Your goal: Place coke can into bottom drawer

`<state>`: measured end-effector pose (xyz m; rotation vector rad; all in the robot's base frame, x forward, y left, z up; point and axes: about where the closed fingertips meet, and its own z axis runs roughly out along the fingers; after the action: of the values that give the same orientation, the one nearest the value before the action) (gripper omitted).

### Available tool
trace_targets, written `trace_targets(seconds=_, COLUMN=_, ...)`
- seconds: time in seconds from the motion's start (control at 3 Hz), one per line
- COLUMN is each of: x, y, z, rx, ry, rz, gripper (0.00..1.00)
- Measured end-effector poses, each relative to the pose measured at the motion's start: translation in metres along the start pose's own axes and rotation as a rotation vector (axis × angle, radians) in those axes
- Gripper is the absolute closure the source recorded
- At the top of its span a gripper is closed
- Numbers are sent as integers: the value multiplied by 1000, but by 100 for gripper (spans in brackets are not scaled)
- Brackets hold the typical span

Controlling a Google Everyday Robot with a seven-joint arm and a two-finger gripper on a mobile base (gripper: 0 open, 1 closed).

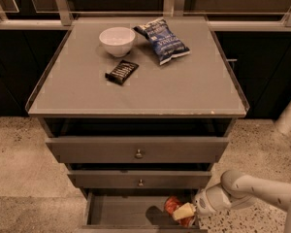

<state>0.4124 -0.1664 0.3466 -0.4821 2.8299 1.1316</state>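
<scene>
The coke can point(173, 206) is red and sits low inside the open bottom drawer point(116, 212), at its right end. My gripper point(183, 212) reaches in from the right and is shut on the coke can, with a pale finger point(184, 211) across its front. The arm point(252, 192) comes in from the lower right. The can's right side is hidden by the gripper.
On the cabinet top point(194, 86) lie a white bowl point(117, 41), a blue chip bag point(162, 40) and a dark snack bar point(121, 72). The two upper drawers with round knobs point(139, 154) are slightly pulled out. A white post point(290, 114) stands at the right.
</scene>
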Motion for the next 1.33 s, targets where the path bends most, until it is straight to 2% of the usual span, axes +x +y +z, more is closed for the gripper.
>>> trace_targets(seconds=0.33, x=-14, y=-15, z=21, rx=76, ry=-76, rz=7, gripper=100)
trace_targets(seconds=0.67, x=-24, y=-25, z=20, rx=116, ry=-116, rz=7, gripper=100)
trace_targets(seconds=1.0, x=-24, y=-25, z=20, rx=116, ry=-116, rz=7, gripper=100)
trace_targets(seconds=1.33, x=-28, y=-31, z=33, rx=138, ry=-123, rz=10, gripper=100)
